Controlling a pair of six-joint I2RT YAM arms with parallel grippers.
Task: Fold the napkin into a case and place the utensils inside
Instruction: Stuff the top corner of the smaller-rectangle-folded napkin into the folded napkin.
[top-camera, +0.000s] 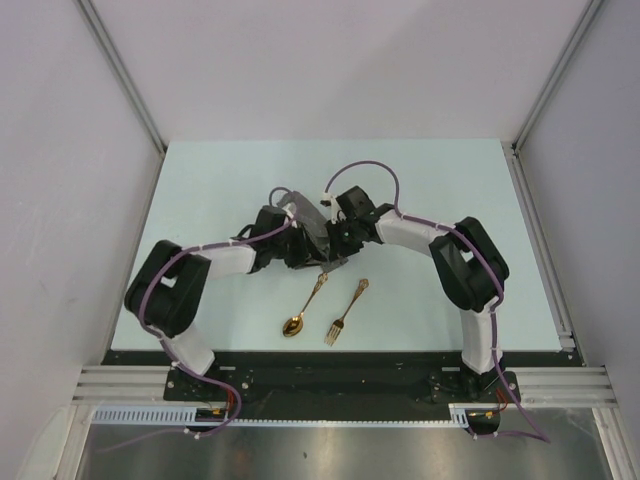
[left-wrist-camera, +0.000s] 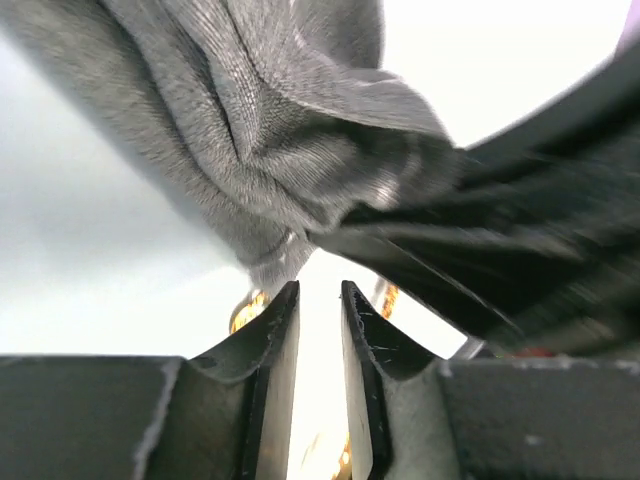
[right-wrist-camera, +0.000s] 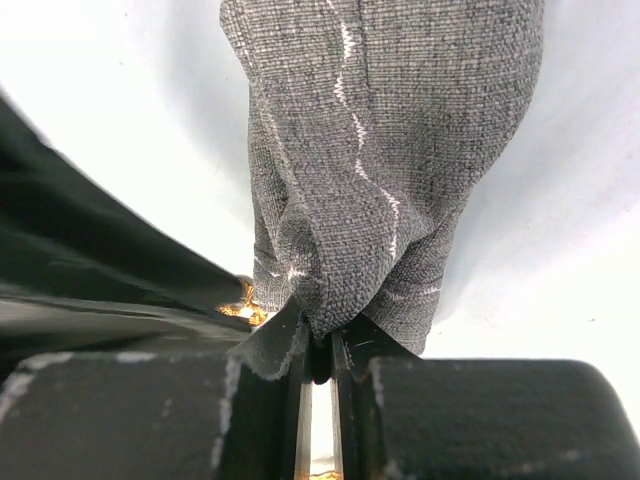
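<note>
grey woven napkin is lying on the table as a folded strip between the two arms near the table's middle, pinched up at its near end. right pincer is clamped on a gathered fold, cloth wedged between the jaws. left pincer stands a little apart, light showing through the gap and nothing in it; the cloth lies just beyond its tips, contact not clear. spoon and fork lie side by side on the table nearer the arm bases, apart from each other, handles pointing toward the cloth; the spoon handle's tip ends close under the napkin. step in hand, as i read it: the folding, and well along in it. there is no flat pouch shape anywhere, only a long narrow folded strip held near one end. next move likely calls for the left pincer to find a free edge or corner and close on it, then for both to straighten the folded napkin, clear of spoon and fork. risk: cloth dragging over the spoon handle.
</note>
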